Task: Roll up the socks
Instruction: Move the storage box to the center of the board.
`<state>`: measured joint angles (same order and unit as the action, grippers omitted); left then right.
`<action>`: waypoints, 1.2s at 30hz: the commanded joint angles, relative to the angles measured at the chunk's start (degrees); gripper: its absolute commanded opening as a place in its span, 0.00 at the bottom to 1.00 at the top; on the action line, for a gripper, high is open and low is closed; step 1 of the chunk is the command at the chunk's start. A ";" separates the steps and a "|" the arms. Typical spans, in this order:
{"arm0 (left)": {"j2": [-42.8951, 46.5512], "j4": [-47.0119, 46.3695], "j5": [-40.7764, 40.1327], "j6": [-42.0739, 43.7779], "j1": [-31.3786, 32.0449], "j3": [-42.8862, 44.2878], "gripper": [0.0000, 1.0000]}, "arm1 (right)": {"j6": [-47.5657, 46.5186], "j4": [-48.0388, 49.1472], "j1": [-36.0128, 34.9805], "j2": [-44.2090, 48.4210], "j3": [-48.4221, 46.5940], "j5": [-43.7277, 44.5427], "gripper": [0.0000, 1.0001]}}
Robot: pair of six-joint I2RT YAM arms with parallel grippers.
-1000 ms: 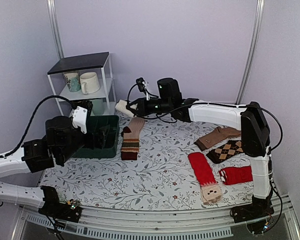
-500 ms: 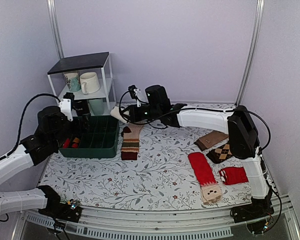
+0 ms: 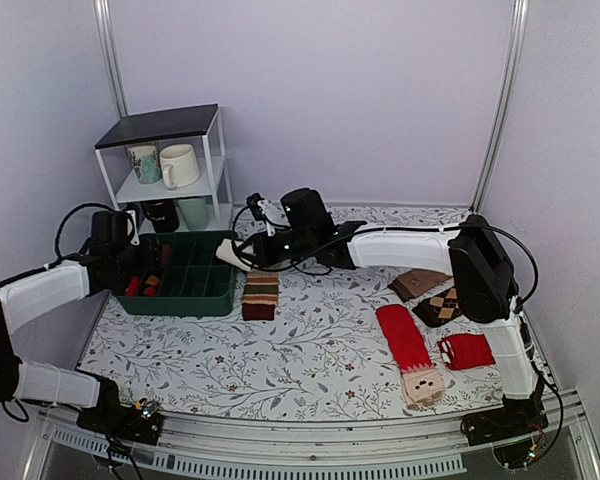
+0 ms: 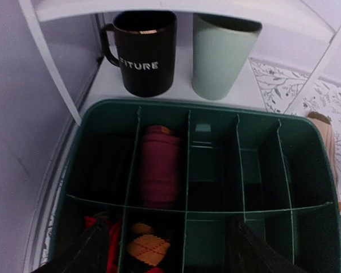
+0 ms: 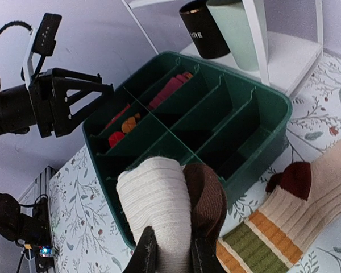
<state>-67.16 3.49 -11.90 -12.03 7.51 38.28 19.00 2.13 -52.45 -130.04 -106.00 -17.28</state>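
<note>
I have the right jaws clamped on the socks (image 5: 156, 205), black fingers (image 5: 146, 253) pinching the bundle from below. It is a fat roll: chunky ribbed cream-white knit on one side, smooth dark brown knit bulging out on the other. In the top view it hangs at the right-hand rim of the green bin (image 3: 185, 298), clear of the worktop (image 3: 310, 355).

The left jaws stand wide apart with nothing between them, hovering over the bin's left end; their dark fingers (image 4: 91, 250) frame the bottom of that wrist view.

The bin is hard, glossy green plastic with rounded corners and thin upright dividers. One compartment holds a rolled red sock (image 4: 159, 170), and an orange-and-black argyle roll (image 4: 150, 247) sits in the one next to it.

Just beside the bin a tan striped sock (image 3: 261, 293) lies flat, ribbed, with green, orange and maroon bands. Towards the right lie a long red sock (image 3: 403, 338), a shorter red one (image 3: 470, 350), an argyle sock (image 3: 448, 300) and a brown one (image 3: 420, 282).

The worktop wears a pale cloth printed with leafy sprigs. In the far left corner is a white wire shelf rack (image 3: 218, 150) with a dark top; a shiny black mug (image 4: 145, 54) and a matte pale green tumbler (image 4: 224, 54) sit on its lowest shelf. The walls are plain lilac.
</note>
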 commanded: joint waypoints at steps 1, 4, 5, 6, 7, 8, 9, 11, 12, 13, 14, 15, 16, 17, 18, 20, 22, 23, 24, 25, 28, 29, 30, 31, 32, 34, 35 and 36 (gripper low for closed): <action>-4.56 -2.82 5.71 -2.24 -0.41 1.44 0.72 | -1.05 -0.25 0.26 3.78 3.50 -1.35 0.00; -7.18 -5.41 6.00 -2.14 -0.40 1.52 0.69 | -1.07 0.06 0.31 4.73 5.12 -1.44 0.00; -8.49 -6.14 6.76 -1.79 -0.38 1.91 0.68 | -1.01 0.11 0.38 4.86 5.48 -1.56 0.00; -9.54 -6.64 8.08 -1.50 -0.22 2.30 0.65 | -0.99 0.16 0.49 5.01 5.79 -1.75 0.00; -10.78 -7.18 9.37 -1.54 -0.13 2.58 0.62 | -0.94 0.15 0.60 5.10 6.06 -1.93 0.00; -11.72 -7.47 10.75 -1.69 -0.04 2.85 0.59 | -0.84 0.30 0.75 5.19 6.32 -2.11 0.00; -12.52 -7.25 11.94 -1.94 0.07 3.19 0.55 | -0.75 0.37 0.93 5.29 6.59 -2.10 0.00; -12.83 -6.65 13.86 -2.05 1.16 3.41 0.51 | -0.47 0.48 1.39 5.68 7.12 -1.93 0.00; -12.25 -6.78 13.70 -2.08 2.05 2.85 0.50 | -0.40 0.47 1.53 6.00 7.45 -1.82 0.00; -11.66 -6.94 13.59 -2.17 3.18 2.25 0.50 | -0.37 0.58 1.81 6.27 7.80 -1.73 0.00; -11.18 -6.99 13.58 -2.45 4.20 1.70 0.51 | -0.37 0.67 2.01 6.53 8.16 -1.59 0.00; -10.94 -6.96 13.61 -2.84 4.93 1.22 0.51 | -0.37 0.68 2.13 6.69 8.31 -1.41 0.00; -10.94 -6.88 13.42 -3.27 5.59 0.80 0.51 | -0.37 0.68 2.25 6.79 8.42 -1.36 0.00; -11.28 -6.83 13.31 -3.57 5.91 0.48 0.51 | -0.46 0.68 2.46 6.81 8.43 -1.38 0.00; -11.70 -6.87 13.36 -3.68 6.02 0.32 0.52 | -0.54 0.68 2.49 6.81 8.39 -1.36 0.00; -12.82 -6.79 13.66 -3.45 6.47 0.52 0.51 | -0.72 0.68 2.65 6.86 8.35 -1.35 0.00; -14.03 -6.44 13.56 -3.57 7.18 0.96 0.50 | -0.79 0.63 2.68 6.97 8.35 -1.44 0.00; -14.38 -6.29 13.25 -3.78 7.31 1.09 0.50 | -0.81 0.55 2.64 7.10 8.41 -1.44 0.00; -15.17 -6.06 12.85 -4.06 7.42 1.10 0.50 | -0.81 0.56 2.76 7.35 8.54 -1.40 0.00; -15.61 -5.96 12.40 -4.21 7.48 1.09 0.50 | -0.81 0.60 2.74 7.48 8.67 -1.36 0.00; -17.39 -5.74 11.21 -4.52 7.45 1.33 0.49 | -0.89 0.62 2.86 8.08 9.32 -1.26 0.00; -18.21 -5.70 10.91 -4.57 7.50 1.47 0.48 | -0.90 0.60 2.94 8.26 9.50 -1.27 0.00; -18.79 -5.69 10.84 -4.58 7.44 1.66 0.46 | -0.98 0.59 2.94 8.42 9.69 -1.33 0.00; -19.33 -5.64 10.91 -4.70 7.52 1.79 0.44 | -0.98 0.63 3.02 8.59 9.87 -1.34 0.00; -19.88 -5.60 11.17 -4.81 7.54 1.79 0.43 | -1.05 0.60 3.08 8.79 10.11 -1.31 0.00; -20.64 -5.52 11.31 -5.06 7.78 1.59 0.41 | -1.02 0.62 3.21 9.32 10.57 -1.28 0.00; -20.87 -5.52 11.44 -5.28 7.89 1.36 0.40 | -1.00 0.60 3.19 9.62 10.86 -1.20 0.00; -21.05 -5.58 11.78 -5.44 7.94 1.12 0.37 | -0.99 0.64 3.16 9.89 11.09 -1.14 0.00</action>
<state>-87.31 -2.20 -0.47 -16.56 14.63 39.48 18.41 1.37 -49.74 -125.49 -96.29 -18.57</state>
